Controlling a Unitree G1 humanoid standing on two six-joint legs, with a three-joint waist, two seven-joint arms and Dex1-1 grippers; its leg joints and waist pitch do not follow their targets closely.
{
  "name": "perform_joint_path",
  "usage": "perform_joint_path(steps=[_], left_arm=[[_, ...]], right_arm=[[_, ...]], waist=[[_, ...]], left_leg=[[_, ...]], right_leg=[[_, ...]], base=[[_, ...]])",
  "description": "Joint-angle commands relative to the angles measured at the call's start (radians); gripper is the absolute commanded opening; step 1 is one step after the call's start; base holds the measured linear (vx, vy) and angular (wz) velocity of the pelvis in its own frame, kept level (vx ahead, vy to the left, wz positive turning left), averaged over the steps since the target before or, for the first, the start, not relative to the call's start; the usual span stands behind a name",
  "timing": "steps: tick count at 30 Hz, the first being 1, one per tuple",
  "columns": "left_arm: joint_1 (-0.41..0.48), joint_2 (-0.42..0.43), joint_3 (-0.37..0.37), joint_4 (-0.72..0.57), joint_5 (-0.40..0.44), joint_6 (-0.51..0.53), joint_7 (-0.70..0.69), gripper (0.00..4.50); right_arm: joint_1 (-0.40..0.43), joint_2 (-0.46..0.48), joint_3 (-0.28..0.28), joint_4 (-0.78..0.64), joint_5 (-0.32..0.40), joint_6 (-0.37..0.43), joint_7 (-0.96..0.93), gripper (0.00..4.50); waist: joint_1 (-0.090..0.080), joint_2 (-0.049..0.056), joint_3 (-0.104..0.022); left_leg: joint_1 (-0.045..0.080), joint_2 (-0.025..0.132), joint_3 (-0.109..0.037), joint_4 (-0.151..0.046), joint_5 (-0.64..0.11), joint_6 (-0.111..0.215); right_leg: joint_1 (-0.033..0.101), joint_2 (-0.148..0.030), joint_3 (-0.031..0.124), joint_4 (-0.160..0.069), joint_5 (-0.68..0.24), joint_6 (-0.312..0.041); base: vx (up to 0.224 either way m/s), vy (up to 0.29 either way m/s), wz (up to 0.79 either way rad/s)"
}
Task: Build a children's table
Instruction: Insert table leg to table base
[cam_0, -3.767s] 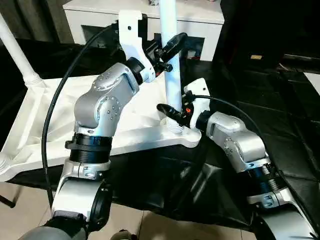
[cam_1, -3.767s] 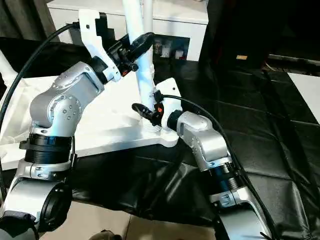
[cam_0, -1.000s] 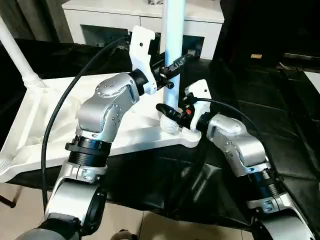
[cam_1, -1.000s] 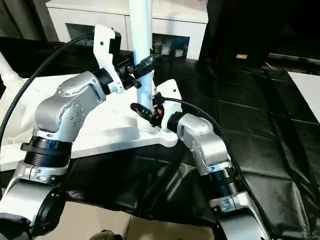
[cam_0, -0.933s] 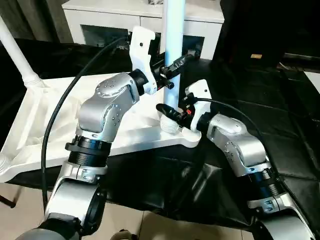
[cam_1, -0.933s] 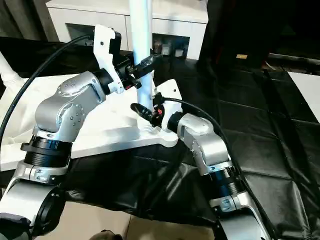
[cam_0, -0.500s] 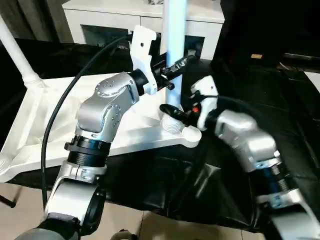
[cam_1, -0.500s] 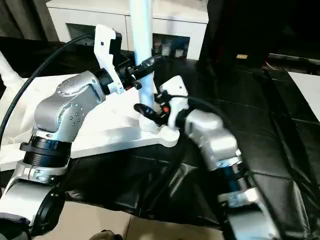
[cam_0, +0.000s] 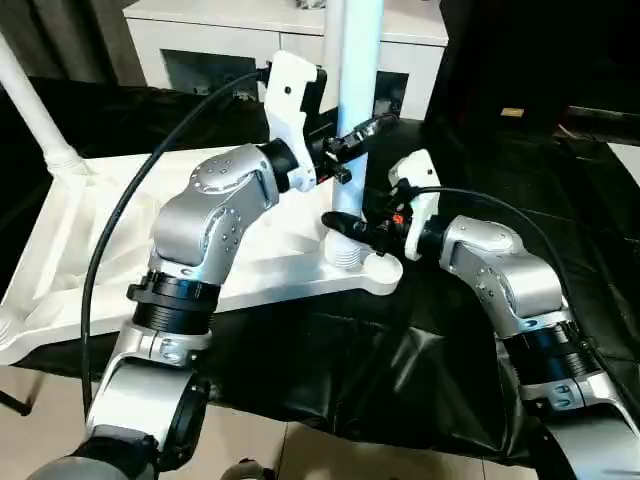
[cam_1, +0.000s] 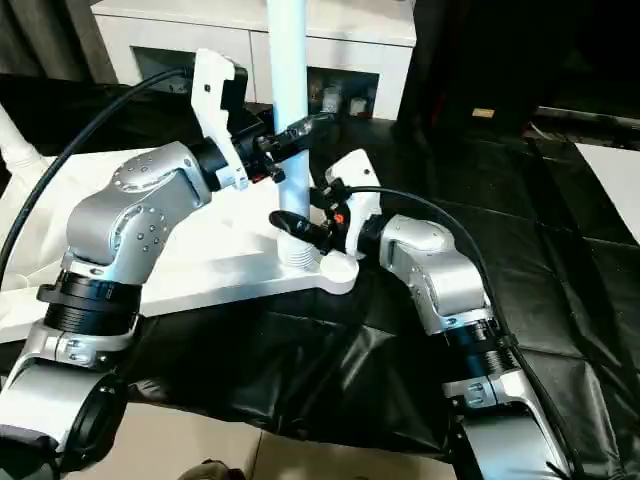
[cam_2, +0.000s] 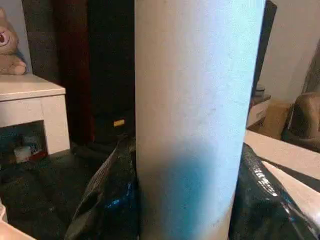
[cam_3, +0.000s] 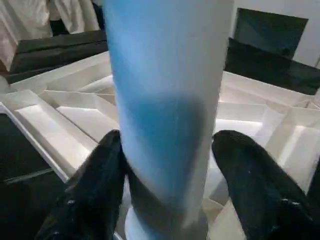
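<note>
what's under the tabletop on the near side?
The upside-down white tabletop lies on the black-draped work table; its near edge lies on the black cloth, short of that table's front. What lies beneath its middle is covered.

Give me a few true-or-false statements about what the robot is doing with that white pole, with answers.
1. The upright leg stands in a corner socket of the tabletop. True.
2. The left gripper is closed on the leg above the right gripper. True.
3. The tabletop lies with its smooth side up. False: its ribbed underside faces up.
4. The right gripper is working at the top of the leg. False: it is at the leg's base, near the socket.
5. Another leg already stands at a far corner. True.
</note>
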Motion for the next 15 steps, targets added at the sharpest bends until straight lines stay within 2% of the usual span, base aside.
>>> perform_joint_path(steps=[1,7,15], left_arm=[[-0.018,0.009,-0.006,-0.015,0.01,0.003,-0.012,1.77],[-0.025,0.0,0.004,-0.019,-0.006,0.012,-0.013,1.77],[-0.023,-0.004,0.005,-0.025,-0.018,0.021,-0.015,1.77]], right_arm=[[-0.02,-0.011,-0.003,0.005,0.006,0.007,0.01,2.48],[-0.007,-0.015,0.009,-0.001,0.007,0.024,0.035,1.92],[-0.002,-0.014,0.0,-0.003,0.01,0.016,0.058,1.83]], waist=[[0.0,-0.004,-0.071],[0.0,-0.004,-0.071],[0.0,-0.004,-0.071]], left_leg=[[0.03,0.056,-0.029,-0.071,-0.153,0.017],[0.03,0.056,-0.03,-0.071,-0.153,0.015],[0.03,0.056,-0.029,-0.07,-0.149,0.018]], right_leg=[[0.05,-0.081,0.045,-0.073,-0.046,-0.226],[0.05,-0.081,0.045,-0.073,-0.048,-0.226],[0.05,-0.081,0.045,-0.072,-0.037,-0.23]], base=[[0.0,0.0,0.0],[0.0,0.0,0.0],[0.0,0.0,0.0]])
